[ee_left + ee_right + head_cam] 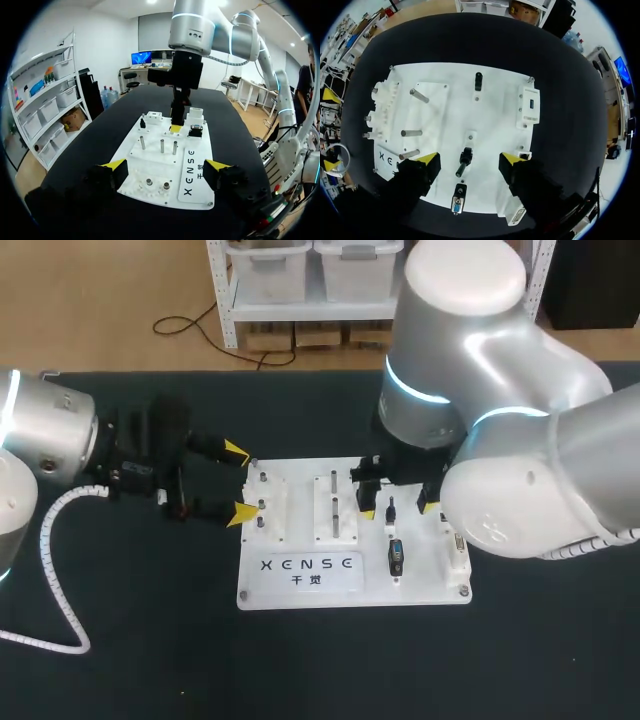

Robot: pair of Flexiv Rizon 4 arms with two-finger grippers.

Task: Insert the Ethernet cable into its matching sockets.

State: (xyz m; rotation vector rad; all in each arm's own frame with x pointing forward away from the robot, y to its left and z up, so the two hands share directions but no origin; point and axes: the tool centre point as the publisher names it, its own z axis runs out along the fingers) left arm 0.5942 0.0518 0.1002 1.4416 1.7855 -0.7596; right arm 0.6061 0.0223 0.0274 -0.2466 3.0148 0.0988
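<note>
White plastic makes up the board (300, 575), which lies flat on the black-covered counter (150, 640) between the two arms. The left claw (240, 482) is at the board's left edge with its fingers spread wide and nothing between them. Its yellow tips sit either side of a white block with small pegs (265, 502). The right claw (469, 159) hangs over the right half of the board, also spread wide and gripping nothing. A short black plug (465, 159) lies on the board between its two tips, apart from both. Whether this is the Ethernet plug cannot be told. Just on the near side of it lies a small blue-faced connector (457, 202). Beside the right finger, along the board's right edge, stands a white socket block (529, 106). Three metal posts (411, 133) rise from the middle of the board, between the pegged block and the plug. Ahead of the right claw a small black upright piece (478, 80) stands near the board's far edge.
</note>
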